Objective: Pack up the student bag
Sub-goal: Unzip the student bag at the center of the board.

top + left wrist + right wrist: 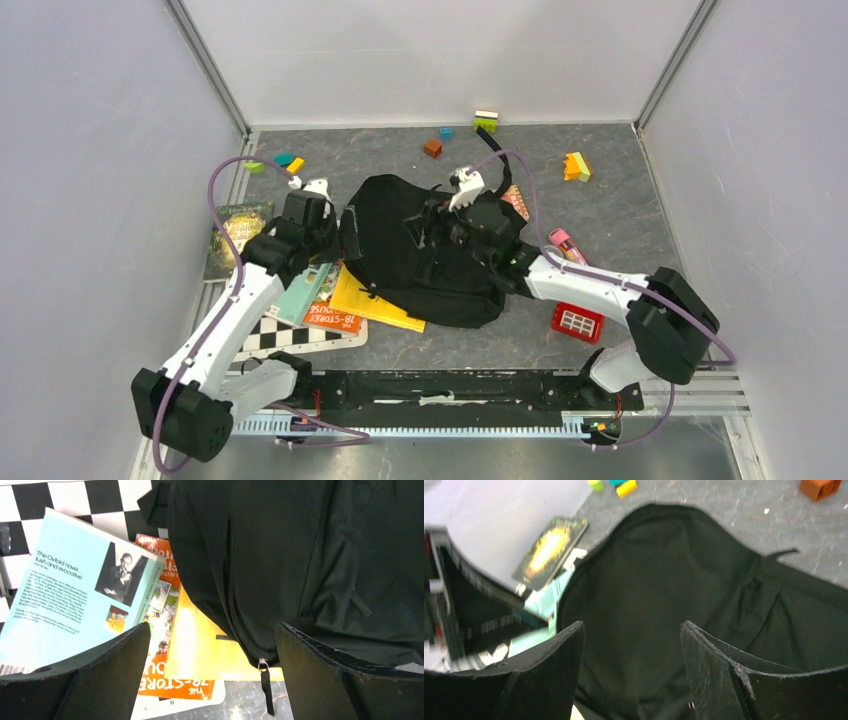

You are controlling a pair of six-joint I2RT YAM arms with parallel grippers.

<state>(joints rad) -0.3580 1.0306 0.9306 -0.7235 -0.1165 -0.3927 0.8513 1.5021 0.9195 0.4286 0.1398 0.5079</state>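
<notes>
The student bag (pixel 420 255), a large black fabric backpack, lies crumpled in the middle of the table. It rests partly on a yellow book (pixel 375 305) and an orange book (pixel 335 318). My left gripper (pixel 335 232) is open and empty at the bag's left edge. In the left wrist view its jaws (pixel 212 645) stand wide above the yellow book (pixel 200 650) and the bag's zip pull (pixel 265 682). My right gripper (pixel 440 225) is open and empty just above the bag's top. In the right wrist view (pixel 631 630) only black fabric (pixel 664 580) lies between its fingers.
A light blue book (pixel 305 290), a chessboard (pixel 285 338) and a dark book with a gold cover (pixel 235 232) lie at the left. A red box (pixel 577 322) and a pink item (pixel 562 240) lie at the right. Several coloured blocks (pixel 432 147) are scattered along the back.
</notes>
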